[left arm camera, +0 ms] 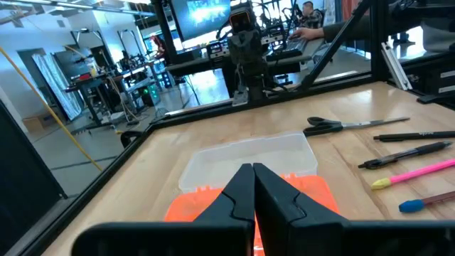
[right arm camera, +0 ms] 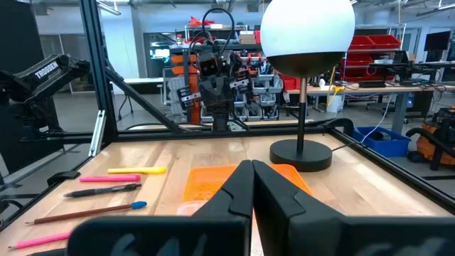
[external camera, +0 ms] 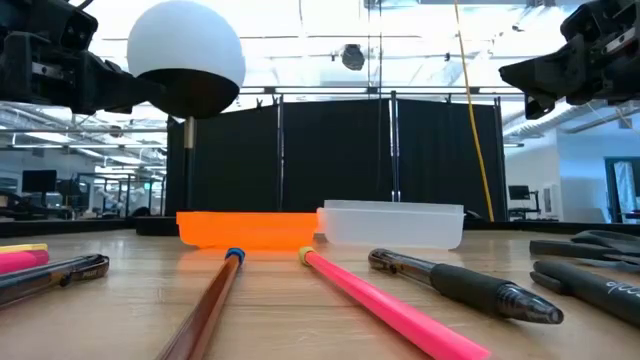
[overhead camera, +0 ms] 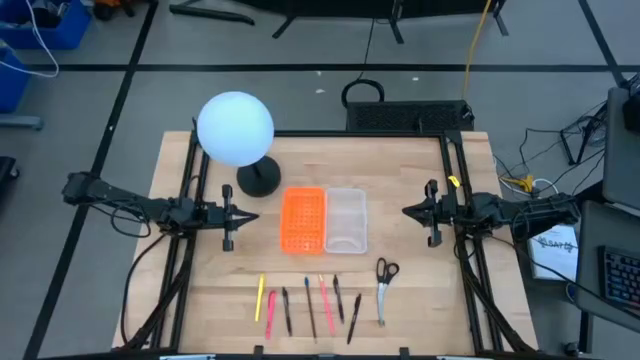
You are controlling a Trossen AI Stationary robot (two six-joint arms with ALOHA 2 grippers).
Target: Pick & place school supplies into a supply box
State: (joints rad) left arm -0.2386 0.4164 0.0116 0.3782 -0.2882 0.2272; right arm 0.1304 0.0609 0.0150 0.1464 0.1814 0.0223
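Lab w/ person at desk (left arm camera: 313,18) shows only in left wrist view; both grippers' jaws closed, empty.

This is a robotics lab, no question. A wooden tabletop (overhead camera: 400,250) sits inside a black metal frame (overhead camera: 190,200), with cables (overhead camera: 545,185) trailing over the grey floor beside it. Beyond it, black curtains (external camera: 340,160) screen off an open hall of workbenches and lit monitors (left arm camera: 202,18). Red storage bins (right arm camera: 387,43) line a shelf, and a person (left arm camera: 309,14) sits at a far desk.
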